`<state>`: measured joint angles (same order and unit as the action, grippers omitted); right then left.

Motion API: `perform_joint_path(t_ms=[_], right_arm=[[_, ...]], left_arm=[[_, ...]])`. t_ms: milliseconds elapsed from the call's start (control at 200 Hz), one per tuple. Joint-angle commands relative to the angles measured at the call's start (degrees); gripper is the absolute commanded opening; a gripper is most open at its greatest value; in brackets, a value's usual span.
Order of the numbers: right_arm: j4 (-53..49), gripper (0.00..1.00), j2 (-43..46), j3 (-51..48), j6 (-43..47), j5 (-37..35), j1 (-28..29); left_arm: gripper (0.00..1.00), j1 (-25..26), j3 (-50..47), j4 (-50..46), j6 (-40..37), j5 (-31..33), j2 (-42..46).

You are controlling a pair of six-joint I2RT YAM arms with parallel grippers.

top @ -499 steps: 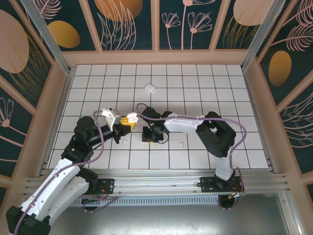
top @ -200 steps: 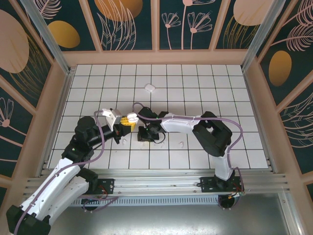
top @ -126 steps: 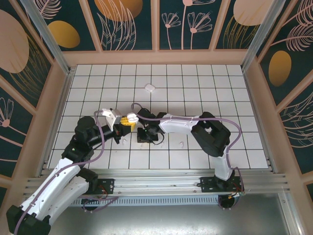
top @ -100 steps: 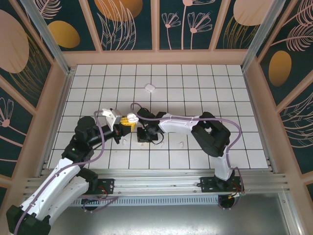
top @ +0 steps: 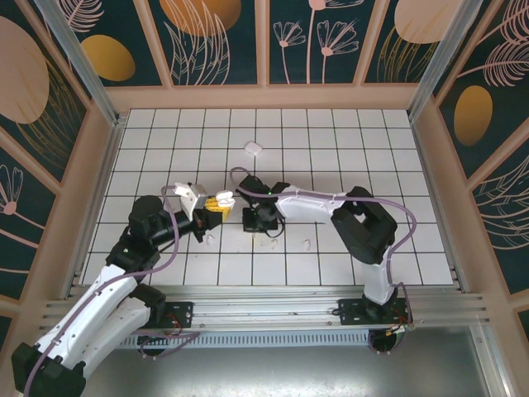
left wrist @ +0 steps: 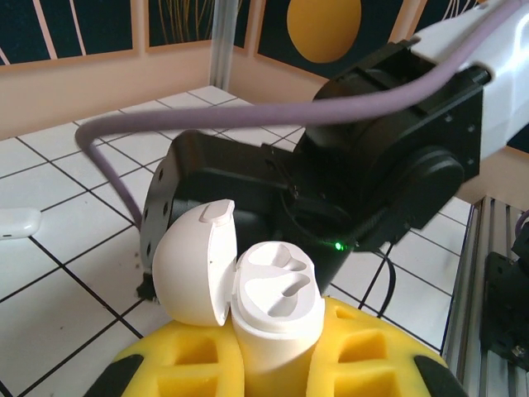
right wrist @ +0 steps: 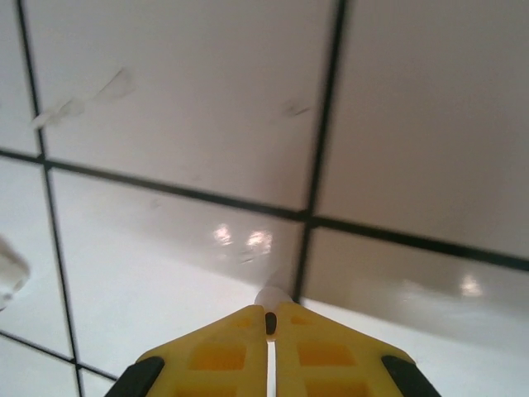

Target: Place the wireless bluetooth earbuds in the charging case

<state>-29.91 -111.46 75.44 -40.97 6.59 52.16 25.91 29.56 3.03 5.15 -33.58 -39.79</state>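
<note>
My left gripper [left wrist: 277, 351] is shut on the white charging case [left wrist: 277, 302], which stands upright between its yellow pads [left wrist: 376, 360]. The case lid [left wrist: 197, 265] hangs open to the left and both sockets are empty. In the top view this case [top: 220, 201] is held left of centre. My right gripper [right wrist: 270, 318] points down at the tiles, shut on a tiny white earbud [right wrist: 271, 296] that peeks out at its tips. From above, the right gripper [top: 254, 223] is just right of the case. Three more earbuds [top: 211, 238] [top: 307, 245] lie loose on the floor.
A second white case [top: 253, 150] lies on the tiles further back, also seen as a white shape [left wrist: 16, 223] at the left wrist view's left edge. The right arm's black wrist [left wrist: 331, 198] stands close behind the held case. Wooden walls [top: 107, 165] ring the tiled floor.
The right gripper's jaws have closed on the earbud, and its wrist has shifted slightly right, away from the case. The left arm and its case have stayed put.
</note>
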Motion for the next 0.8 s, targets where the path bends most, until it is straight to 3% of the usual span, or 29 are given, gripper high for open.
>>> perform_joint_path(t_ms=[0,320,586,796], right_arm=[[-4.20,0.09,3.45,-0.82,3.39,-4.88,-3.80],[-9.22,0.08,2.39,0.10,10.20,-17.12,-13.47],[-16.19,0.08,-4.85,5.09,8.44,-29.22,-11.64],[-17.77,0.18,-9.03,7.86,5.97,-29.01,-8.38]], left_arm=[[0.00,-0.25,-0.53,2.90,0.57,-0.80,-0.20],[0.00,-0.29,-2.19,6.40,2.32,-0.74,-1.96],[0.00,-0.29,-1.86,5.94,2.17,-0.17,-2.20],[0.00,-0.25,-1.91,5.17,2.06,0.40,-1.28]])
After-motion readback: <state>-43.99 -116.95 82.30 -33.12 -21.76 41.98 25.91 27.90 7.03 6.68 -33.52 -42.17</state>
